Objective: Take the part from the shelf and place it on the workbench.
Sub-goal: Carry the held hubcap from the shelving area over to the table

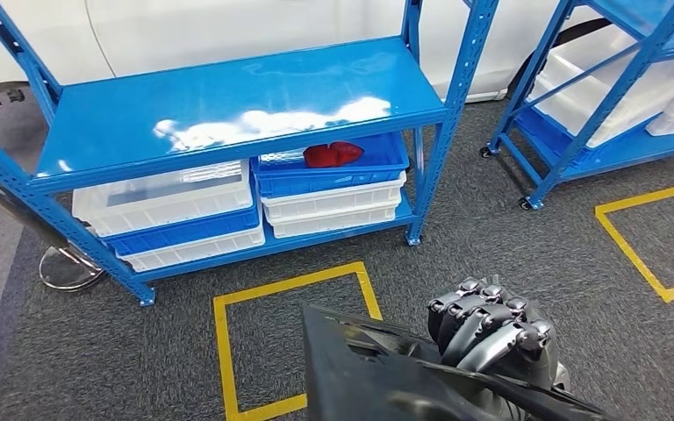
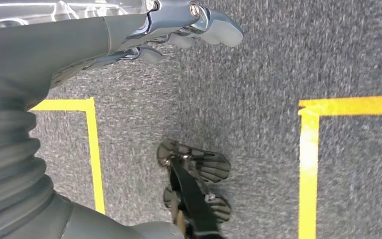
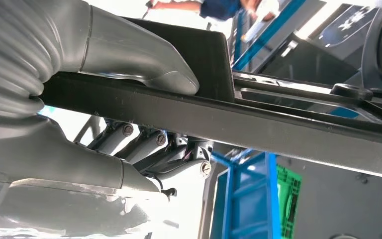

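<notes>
Low in the head view, my right hand [image 1: 491, 331] grips a flat black part [image 1: 360, 368] and holds it above the carpet in front of the blue shelf [image 1: 228, 114]. From the right wrist, the thumb [image 3: 139, 59] presses on one face of the black part [image 3: 288, 124], with the fingers [image 3: 144, 144] curled under it. My left hand [image 2: 129, 35] hangs over the grey carpet. Its fingers are apart and hold nothing.
The shelf's lower level carries white bins [image 1: 167, 197] and a blue bin [image 1: 333, 171] with a red object [image 1: 333, 153] inside. A second blue rack [image 1: 597, 96] stands at the right. Yellow tape squares [image 1: 228, 351] mark the carpet. A round chrome base [image 1: 70, 267] sits left.
</notes>
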Controlling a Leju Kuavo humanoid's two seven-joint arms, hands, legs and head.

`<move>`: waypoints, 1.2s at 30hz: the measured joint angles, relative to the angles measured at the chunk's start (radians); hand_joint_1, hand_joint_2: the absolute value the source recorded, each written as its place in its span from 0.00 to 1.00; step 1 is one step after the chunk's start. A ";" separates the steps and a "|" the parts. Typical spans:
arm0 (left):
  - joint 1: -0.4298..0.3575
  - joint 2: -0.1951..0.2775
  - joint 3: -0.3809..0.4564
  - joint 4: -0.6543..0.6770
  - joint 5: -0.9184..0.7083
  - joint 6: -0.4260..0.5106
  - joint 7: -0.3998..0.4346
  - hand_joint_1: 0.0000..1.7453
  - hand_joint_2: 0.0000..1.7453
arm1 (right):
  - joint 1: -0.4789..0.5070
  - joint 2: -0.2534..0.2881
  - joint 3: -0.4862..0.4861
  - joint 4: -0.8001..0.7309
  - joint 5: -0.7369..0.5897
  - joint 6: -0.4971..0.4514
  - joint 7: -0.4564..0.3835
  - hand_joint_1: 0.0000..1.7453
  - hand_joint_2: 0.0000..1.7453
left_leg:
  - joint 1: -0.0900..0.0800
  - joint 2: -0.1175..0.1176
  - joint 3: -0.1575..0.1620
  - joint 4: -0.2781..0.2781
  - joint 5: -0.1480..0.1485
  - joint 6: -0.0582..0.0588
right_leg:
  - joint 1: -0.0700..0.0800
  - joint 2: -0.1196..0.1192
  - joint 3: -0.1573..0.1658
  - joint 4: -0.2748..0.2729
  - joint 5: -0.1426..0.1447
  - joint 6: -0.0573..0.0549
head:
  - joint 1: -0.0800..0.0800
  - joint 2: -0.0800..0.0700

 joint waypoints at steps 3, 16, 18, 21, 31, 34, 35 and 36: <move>-0.001 0.010 0.025 -0.002 0.020 0.015 0.022 0.00 1.00 | -0.004 -0.005 -0.001 0.002 0.019 -0.034 0.000 1.00 1.00 | -0.001 -0.043 0.040 -0.104 0.022 0.006 | -0.003 0.032 -0.016 0.007 0.006 0.016 | 0.000 0.000; 0.001 0.009 0.053 -0.006 0.014 0.021 0.034 0.00 1.00 | 0.000 -0.018 0.041 0.003 0.122 -0.198 0.000 1.00 1.00 | -0.002 0.118 0.049 -0.125 0.031 0.016 | -0.015 -0.132 -0.025 0.055 -0.022 0.049 | 0.010 0.000; -0.001 0.006 0.055 -0.006 0.014 0.018 0.025 0.00 1.00 | -0.002 -0.021 0.062 0.004 0.112 -0.210 0.000 1.00 1.00 | -0.006 0.134 0.055 -0.124 0.027 0.004 | -0.007 -0.156 0.002 0.000 -0.015 0.034 | 0.009 0.000; -0.005 -0.003 0.056 -0.006 0.013 0.016 0.009 0.00 1.00 | -0.003 -0.027 0.077 0.003 0.091 -0.214 0.000 1.00 1.00 | -0.005 0.146 0.060 -0.123 0.018 -0.013 | -0.006 -0.123 -0.002 -0.003 -0.009 0.016 | 0.008 0.000; 0.003 -0.016 0.058 -0.006 0.008 0.019 0.002 0.00 1.00 | -0.011 -0.034 0.081 0.018 0.058 -0.167 0.000 1.00 1.00 | 0.002 -0.001 0.004 -0.023 0.008 -0.003 | 0.000 0.007 0.001 -0.003 -0.002 -0.004 | 0.004 0.000; 0.002 -0.022 0.063 -0.006 0.012 0.026 0.008 0.00 1.00 | -0.034 -0.034 0.081 0.043 0.053 -0.144 0.000 1.00 1.00 | 0.000 -0.035 0.036 -0.109 0.028 0.004 | -0.004 0.042 -0.012 0.002 0.003 0.013 | 0.004 0.000; 0.000 -0.025 0.065 -0.006 0.013 0.027 0.008 0.00 1.00 | -0.042 -0.034 0.081 0.054 0.053 -0.140 0.000 1.00 1.00 | 0.000 -0.027 0.038 -0.114 0.029 0.007 | -0.006 0.054 -0.016 -0.001 0.007 0.021 | 0.003 0.000; -0.002 -0.029 0.065 -0.006 0.012 0.027 0.009 0.00 1.00 | -0.048 -0.033 0.081 0.062 0.053 -0.137 0.000 1.00 1.00 | 0.001 -0.016 0.040 -0.120 0.034 0.012 | -0.007 0.055 -0.019 0.000 0.007 0.028 | 0.003 0.000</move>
